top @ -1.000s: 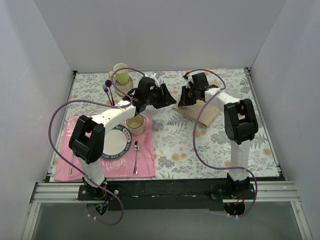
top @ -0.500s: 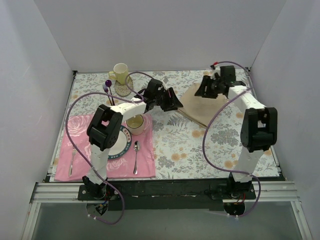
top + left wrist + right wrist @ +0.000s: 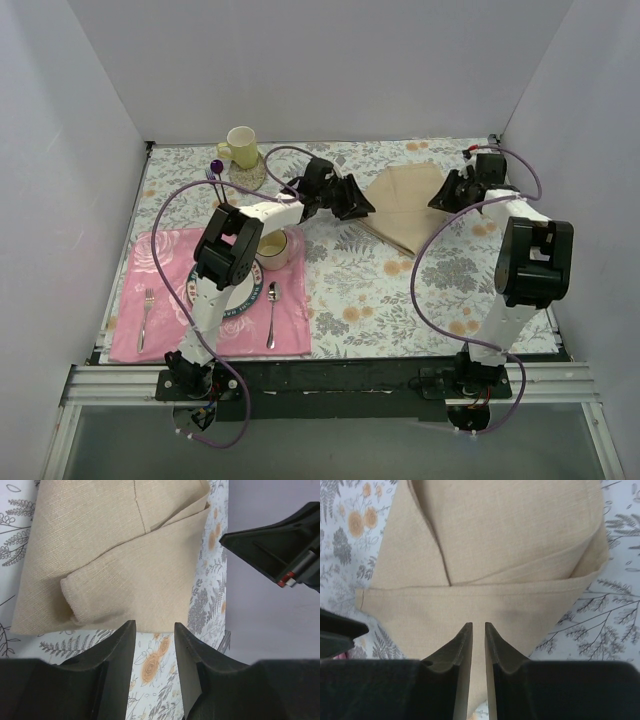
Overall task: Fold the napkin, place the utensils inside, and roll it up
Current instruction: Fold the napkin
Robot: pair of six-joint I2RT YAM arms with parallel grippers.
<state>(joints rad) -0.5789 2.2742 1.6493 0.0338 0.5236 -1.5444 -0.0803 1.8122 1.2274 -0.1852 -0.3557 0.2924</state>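
Note:
The beige napkin (image 3: 402,205) lies partly folded on the floral tablecloth at the back right, with overlapping layers in the left wrist view (image 3: 125,555) and the right wrist view (image 3: 510,555). My right gripper (image 3: 445,193) is at its right corner, and its jaws (image 3: 475,626) are almost together with nothing between them. My left gripper (image 3: 357,206) is open and empty just off the napkin's left edge, with bare tablecloth between its fingers (image 3: 154,626). A small spoon (image 3: 273,302) and a fork (image 3: 148,312) lie on the pink placemat.
The pink placemat (image 3: 290,330) at the front left holds a plate (image 3: 228,300) and a small bowl (image 3: 270,246). A cream mug (image 3: 240,147) and purple-tipped sticks (image 3: 216,172) stand at the back left. White walls close in the table.
My right gripper has moved right across the napkin to its right corner, and the cloth has spread wider. My left gripper has moved right to the napkin's left edge.

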